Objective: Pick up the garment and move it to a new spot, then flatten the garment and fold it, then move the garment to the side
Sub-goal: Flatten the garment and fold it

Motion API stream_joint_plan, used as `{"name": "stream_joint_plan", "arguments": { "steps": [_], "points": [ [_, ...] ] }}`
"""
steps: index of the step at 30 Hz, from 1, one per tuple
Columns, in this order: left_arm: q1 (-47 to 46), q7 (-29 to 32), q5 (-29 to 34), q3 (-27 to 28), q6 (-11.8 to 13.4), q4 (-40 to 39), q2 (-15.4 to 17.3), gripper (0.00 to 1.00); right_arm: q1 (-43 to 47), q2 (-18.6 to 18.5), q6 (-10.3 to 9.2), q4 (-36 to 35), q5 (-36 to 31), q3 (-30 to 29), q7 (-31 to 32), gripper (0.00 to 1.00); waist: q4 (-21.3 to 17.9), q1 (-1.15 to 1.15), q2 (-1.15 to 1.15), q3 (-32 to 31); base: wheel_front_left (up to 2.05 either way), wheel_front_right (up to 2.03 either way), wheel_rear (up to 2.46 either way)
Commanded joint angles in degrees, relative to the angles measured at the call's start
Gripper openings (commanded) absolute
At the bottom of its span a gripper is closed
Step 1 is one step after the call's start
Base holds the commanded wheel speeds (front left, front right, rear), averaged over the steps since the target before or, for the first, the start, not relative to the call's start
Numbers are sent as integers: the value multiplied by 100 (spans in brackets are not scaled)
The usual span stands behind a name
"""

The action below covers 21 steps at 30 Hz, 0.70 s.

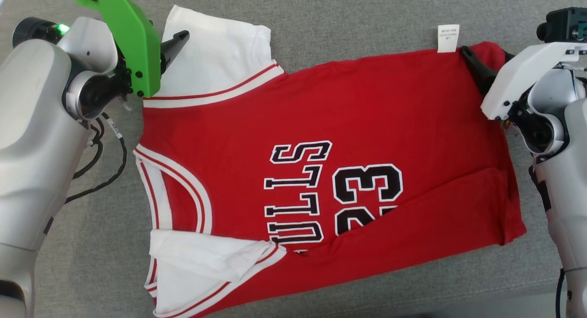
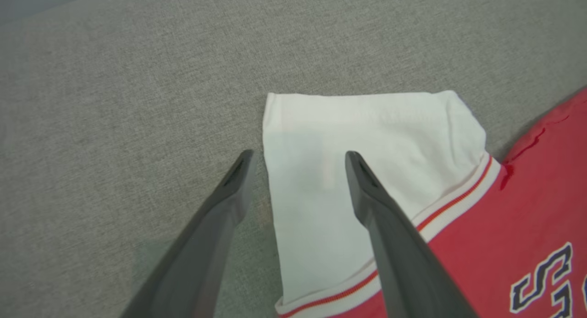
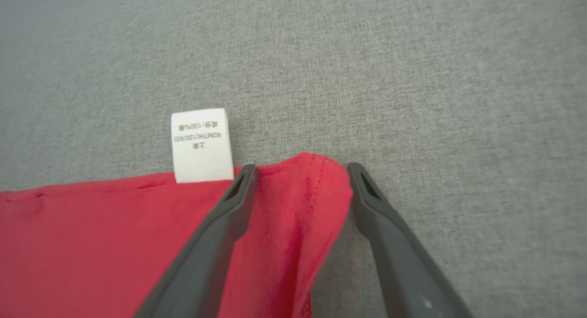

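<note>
Both grippers stand wide open and hold nothing. The left gripper [image 2: 299, 154] sits at the white sleeve [image 2: 357, 125] on the far side of the jersey [image 1: 321, 125], one finger above the sleeve and the other above the grey cloth surface [image 1: 367, 11] just beside the sleeve's edge. The right gripper [image 3: 301, 167] straddles the far hem corner [image 3: 312, 180], right next to the white care label [image 3: 202, 146] that sticks out past the red edge. The jersey lies mostly flat across the surface in front of the robot, with the neck and sleeves toward its left and the hem toward its right. Along the near side, a strip of red cloth and the other white sleeve seem to be turned in over the body, partly covering the lettering and the number. This looks like the folding step, with the near side done and the far side being set up. The next move probably calls for both grippers to come down onto the cloth and close together, each pinching its corner cleanly. The left gripper needs enough of the sleeve between its fingers. The right one should catch the hem itself, not just the label. Then the far edge can be lifted and carried evenly toward the robot.
</note>
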Motion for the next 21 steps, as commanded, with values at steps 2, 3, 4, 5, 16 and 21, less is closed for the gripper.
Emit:
{"name": "stream_joint_plan", "arguments": {
  "steps": [2, 3, 4, 5, 16, 21],
  "points": [
    [-181, -26, -170, -135, -23, 133, 12, 100, -34, 8, 0, 84, 101, 168, -53, 100, -171, -1, 0, 212, 0, 0, 0],
    [-225, -31, -192, -189, -23, 169, 18, 100, -54, 1, 0, 87, 127, 229, -77, 100, -194, -1, 0, 240, 0, 0, 0],
    [-278, -42, -241, -260, -23, 204, 23, 100, -74, -3, 0, 90, 154, 289, -106, 100, -223, -1, 0, 272, 0, 0, 0],
    [-322, -58, -282, -292, -23, 249, 36, 100, -89, -7, 0, 93, 175, 333, -131, 100, -246, -1, 0, 300, 0, 0, 0],
    [-763, -267, -318, -732, -20, 1090, 129, 100, -192, -40, -4, 160, 374, 797, -362, 82, -426, -1, 0, 406, 0, 0, 0],
    [-779, -112, -580, -951, -21, 1120, 99, 0, -220, -86, -2, 198, 463, 935, -398, 3, -420, -1, 0, 376, 0, 0, 0]
  ]
}}
